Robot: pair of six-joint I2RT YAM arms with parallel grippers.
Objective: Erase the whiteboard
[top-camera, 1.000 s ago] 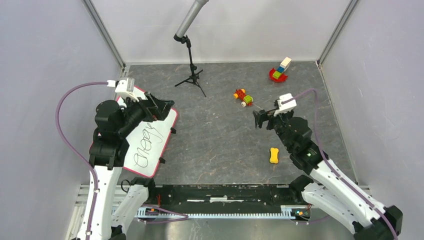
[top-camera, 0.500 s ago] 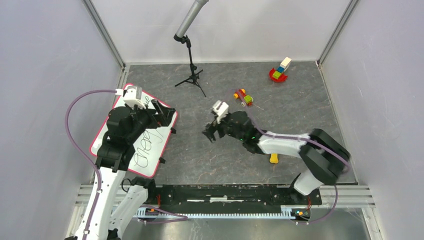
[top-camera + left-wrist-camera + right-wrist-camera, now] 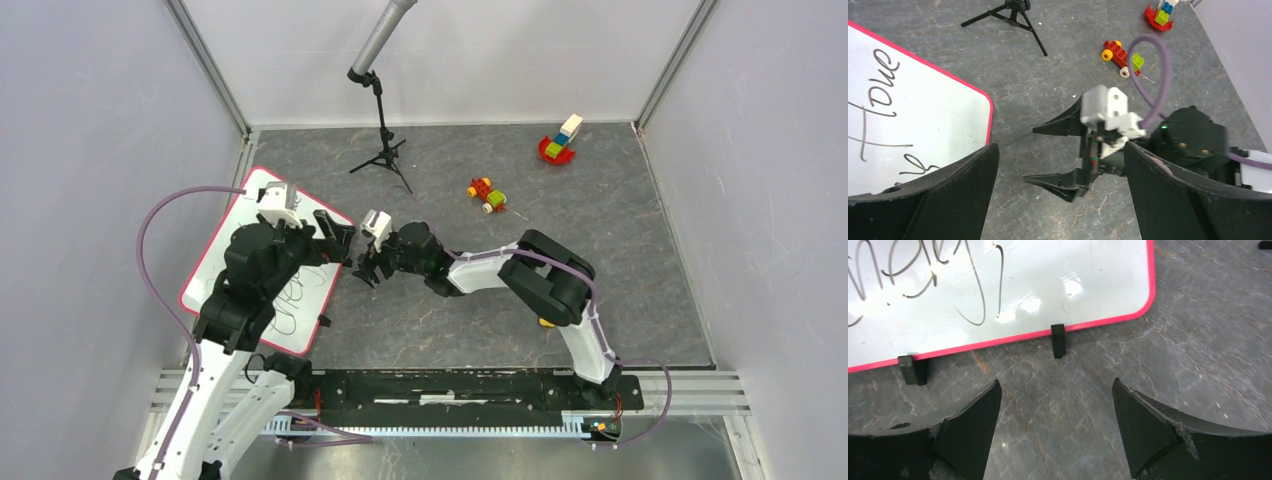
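The whiteboard (image 3: 262,196), bearing black writing, lies flat at 9 o'clock on the counter (image 3: 610,190). The left pincer (image 3: 338,238) hovers over its 3 o'clock edge, spread wide and empty. The right pincer (image 3: 1029,155) faces it, likewise wide and empty.

whiteboard (image 3: 305,300) partly under left arm (image 3: 250,275), handwriting (image 3: 288,318) illegible
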